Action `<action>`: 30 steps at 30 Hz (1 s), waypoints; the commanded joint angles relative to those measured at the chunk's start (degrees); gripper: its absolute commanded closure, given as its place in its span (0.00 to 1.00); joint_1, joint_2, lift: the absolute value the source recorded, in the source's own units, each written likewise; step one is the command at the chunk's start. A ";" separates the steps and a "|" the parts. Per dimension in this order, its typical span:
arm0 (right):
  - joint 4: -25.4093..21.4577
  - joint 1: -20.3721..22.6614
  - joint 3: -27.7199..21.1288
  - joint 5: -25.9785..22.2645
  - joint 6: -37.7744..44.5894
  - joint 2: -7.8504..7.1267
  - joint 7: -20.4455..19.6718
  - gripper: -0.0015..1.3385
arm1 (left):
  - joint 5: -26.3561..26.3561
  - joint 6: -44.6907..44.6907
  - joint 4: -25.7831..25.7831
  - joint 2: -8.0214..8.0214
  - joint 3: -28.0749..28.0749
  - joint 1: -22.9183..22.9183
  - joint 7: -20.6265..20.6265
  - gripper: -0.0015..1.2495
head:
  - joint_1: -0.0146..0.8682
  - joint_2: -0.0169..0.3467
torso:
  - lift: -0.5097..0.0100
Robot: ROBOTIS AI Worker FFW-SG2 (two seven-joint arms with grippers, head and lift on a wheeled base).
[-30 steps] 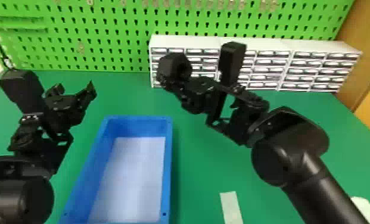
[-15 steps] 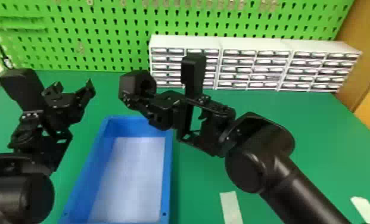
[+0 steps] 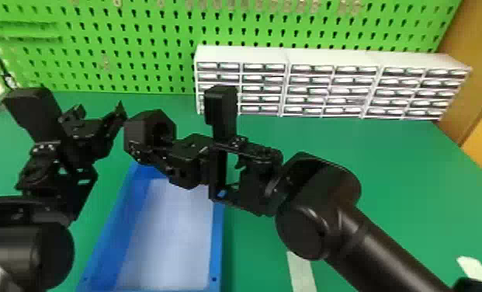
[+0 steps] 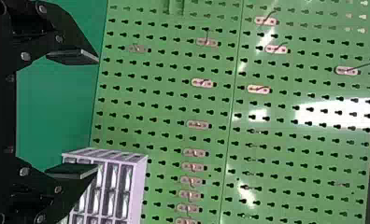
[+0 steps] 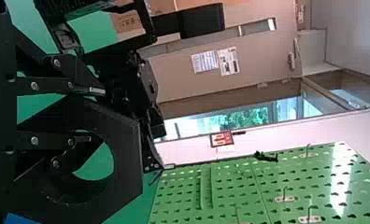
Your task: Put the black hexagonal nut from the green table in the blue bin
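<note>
Nut (image 3: 137,130) is held aloft near the far end of the blue bin (image 3: 217,256), one wall pinched between the part-closed fingers of the right gripper (image 5: 97,115). Sound placement calls for clearing the widely spread, empty left gripper (image 4: 96,113), centring, then lowering before release.

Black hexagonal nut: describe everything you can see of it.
The black hexagonal nut is dark, thick-walled and perhaps plastic, with flat outer sides and a round through-hole. The right gripper clamps its wall, one finger inside the hole, the other outside. It is held up off the table, its hole turned roughly toward the robot's right, and appears in the head view just beyond the blue bin's far rim. The left gripper is close beside; contact is unclear.
</note>
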 commanded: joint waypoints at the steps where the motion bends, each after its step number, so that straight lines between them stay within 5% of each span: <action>1: 0.16 -0.19 0.29 -0.50 0.00 -0.13 0.00 0.74 | 0.00 0.00 0.01 0.00 -0.04 -0.08 0.00 0.35 | 0.80 0.07 | 0.79; 8: 0.60 -0.54 0.38 -1.11 0.00 -0.40 0.00 0.72 | -0.09 0.00 0.01 0.00 -0.04 -0.08 0.00 0.35 | 0.80 0.07 | 0.79; 13: 1.21 -0.54 0.64 -2.96 0.00 -0.31 0.00 0.37 | -0.09 0.00 0.01 0.00 -0.13 -0.08 0.00 0.35 | 0.80 0.07 | 0.79; 16: 1.21 -0.71 0.90 -2.96 0.00 -0.40 0.00 0.28 | -0.09 0.00 0.18 0.00 -0.39 -0.08 0.00 0.35 | 0.80 0.07 | 0.79; 30: 1.30 -0.71 1.08 -3.40 1.67 -0.66 0.00 0.28 | 0.00 0.00 0.18 0.00 -0.48 -0.08 0.00 0.35 | 0.80 0.07 | 0.79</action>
